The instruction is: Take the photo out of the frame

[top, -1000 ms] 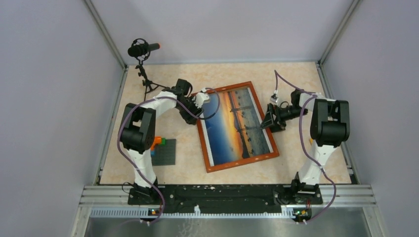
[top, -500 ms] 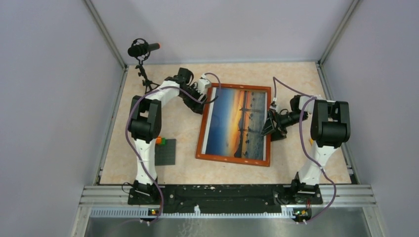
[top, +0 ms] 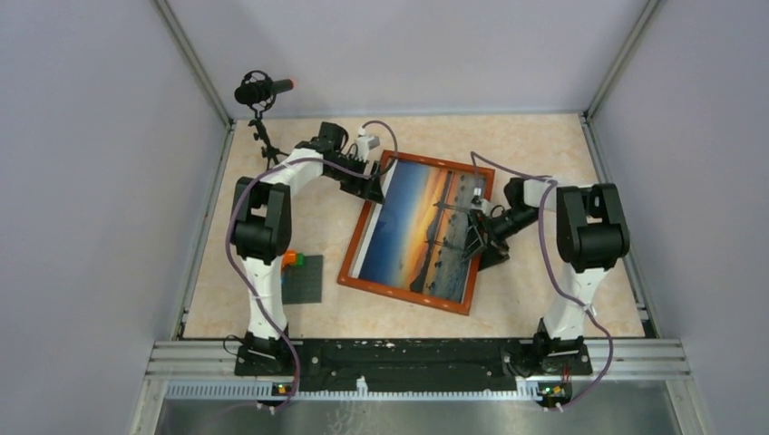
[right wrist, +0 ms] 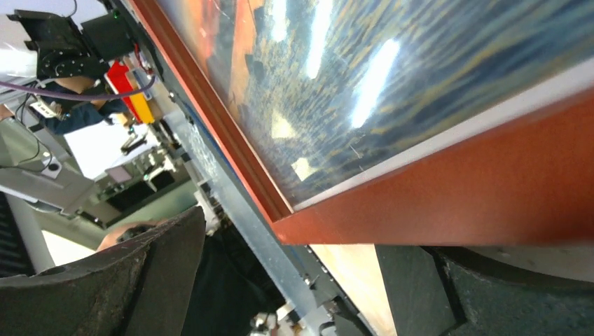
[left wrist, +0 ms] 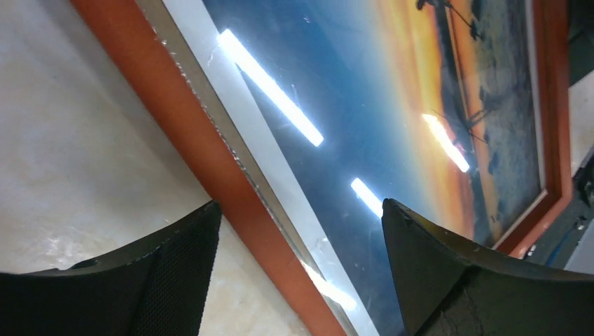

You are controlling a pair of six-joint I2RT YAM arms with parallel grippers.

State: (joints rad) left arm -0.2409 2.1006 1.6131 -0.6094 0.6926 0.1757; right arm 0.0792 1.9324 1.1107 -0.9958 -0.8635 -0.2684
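Plainly the photo [top: 413, 227] sits inside the frame [top: 404, 296], face up behind the glossy front, lying askew on the table [top: 544, 145]. The left tool [top: 370, 184] is spread astride the far-left border, clamping nothing; the right tool [top: 473, 237] is likewise spread at the right long edge, holding nothing. With no grip, I'd say a nudge could spin or skid the frame, or a levered edge could slip and drop. Its near-left corner lies just beside the grey baseplate [top: 302, 279] and the microphone stand [top: 265, 145] crowds the far left; open table shows right and beyond.

The frame [top: 404, 296], the photo [top: 413, 227] inside face up, lies askew on the table [top: 544, 145].
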